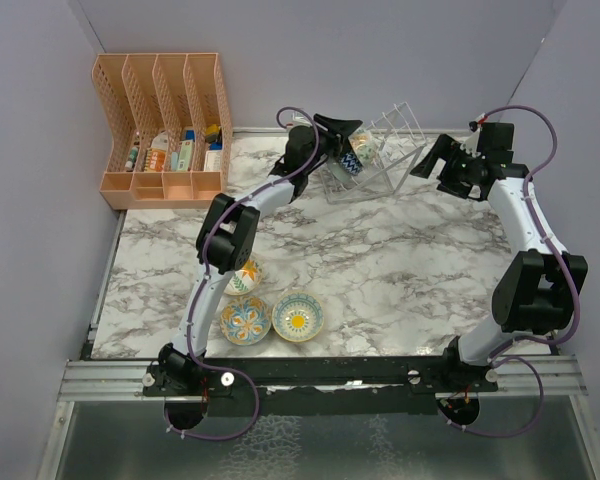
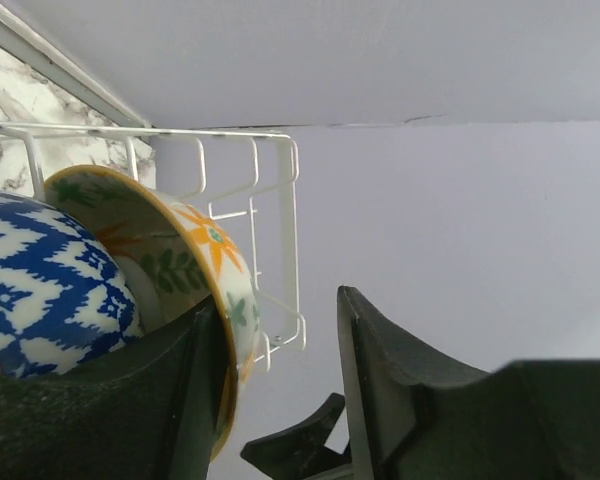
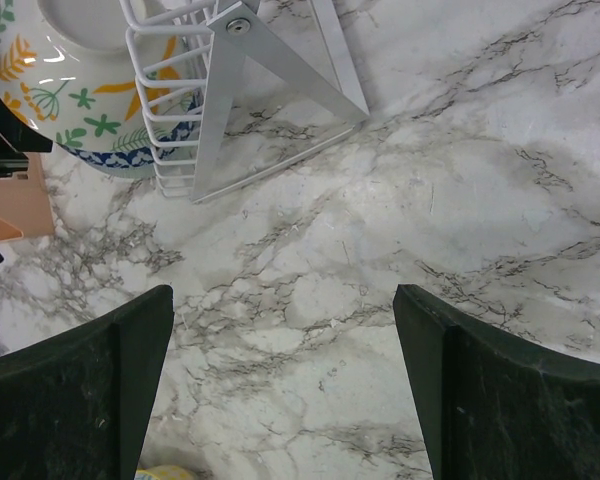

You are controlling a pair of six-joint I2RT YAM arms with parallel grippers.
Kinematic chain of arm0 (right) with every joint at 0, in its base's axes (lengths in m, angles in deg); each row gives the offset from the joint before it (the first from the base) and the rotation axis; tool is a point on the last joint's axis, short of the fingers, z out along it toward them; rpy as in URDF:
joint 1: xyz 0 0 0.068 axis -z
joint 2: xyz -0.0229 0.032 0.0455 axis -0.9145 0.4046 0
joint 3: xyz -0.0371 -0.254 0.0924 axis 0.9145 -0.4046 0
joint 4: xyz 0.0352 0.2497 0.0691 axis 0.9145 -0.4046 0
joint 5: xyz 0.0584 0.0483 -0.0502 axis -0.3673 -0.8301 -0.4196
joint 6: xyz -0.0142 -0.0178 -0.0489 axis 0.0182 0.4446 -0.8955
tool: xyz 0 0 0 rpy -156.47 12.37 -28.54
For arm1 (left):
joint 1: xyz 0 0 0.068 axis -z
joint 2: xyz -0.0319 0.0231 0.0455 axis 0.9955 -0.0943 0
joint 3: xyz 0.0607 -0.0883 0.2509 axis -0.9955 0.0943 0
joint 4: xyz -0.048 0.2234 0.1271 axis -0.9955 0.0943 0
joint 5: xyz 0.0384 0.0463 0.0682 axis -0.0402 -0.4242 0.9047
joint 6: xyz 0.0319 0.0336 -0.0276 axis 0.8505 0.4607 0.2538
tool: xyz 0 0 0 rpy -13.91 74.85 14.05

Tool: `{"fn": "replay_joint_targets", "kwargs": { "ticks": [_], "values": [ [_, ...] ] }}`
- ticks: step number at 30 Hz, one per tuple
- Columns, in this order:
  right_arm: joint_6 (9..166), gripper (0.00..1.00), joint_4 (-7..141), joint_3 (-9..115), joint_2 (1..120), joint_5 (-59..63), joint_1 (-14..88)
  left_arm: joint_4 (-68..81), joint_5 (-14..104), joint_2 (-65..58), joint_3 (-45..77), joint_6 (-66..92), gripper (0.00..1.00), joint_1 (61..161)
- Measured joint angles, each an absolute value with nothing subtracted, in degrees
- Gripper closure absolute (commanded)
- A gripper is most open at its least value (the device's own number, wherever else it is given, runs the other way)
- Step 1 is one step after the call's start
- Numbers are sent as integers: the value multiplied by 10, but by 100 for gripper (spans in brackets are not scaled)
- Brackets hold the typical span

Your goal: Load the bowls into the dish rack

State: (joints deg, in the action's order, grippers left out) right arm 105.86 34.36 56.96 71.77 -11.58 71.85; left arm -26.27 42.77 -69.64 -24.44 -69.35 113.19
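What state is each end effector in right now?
Left end effector: open, by the orange-flowered bowl in the dish rack.
Right end effector: open, holding nothing.

Five bowls in sight, one dish rack (image 1: 395,172), one orange organizer (image 1: 165,125), two arms.
At twelve o'clock on the table (image 1: 400,270), two stand in the rack: the blue-patterned bowl (image 1: 351,162) and the orange-flowered bowl (image 1: 361,143). At seven o'clock lie three: the half-hidden cream bowl (image 1: 247,277), the blue-orange bowl (image 1: 245,321) and the yellow bowl (image 1: 297,315). At ten o'clock, the organizer has four upright slots.
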Motion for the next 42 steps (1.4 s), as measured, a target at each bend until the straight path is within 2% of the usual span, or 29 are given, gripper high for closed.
{"fn": "replay_joint_targets", "kwargs": {
  "ticks": [7, 9, 42],
  "values": [
    [1059, 9, 344, 568, 718, -121, 718, -256, 419, -692, -241, -688, 18, 1129],
    [1059, 9, 344, 567, 718, -122, 718, -254, 417, -688, -239, -686, 2, 1128],
    [1059, 10, 356, 546, 718, -130, 718, -59, 396, -641, -274, -563, 1, 1112]
  ]
}}
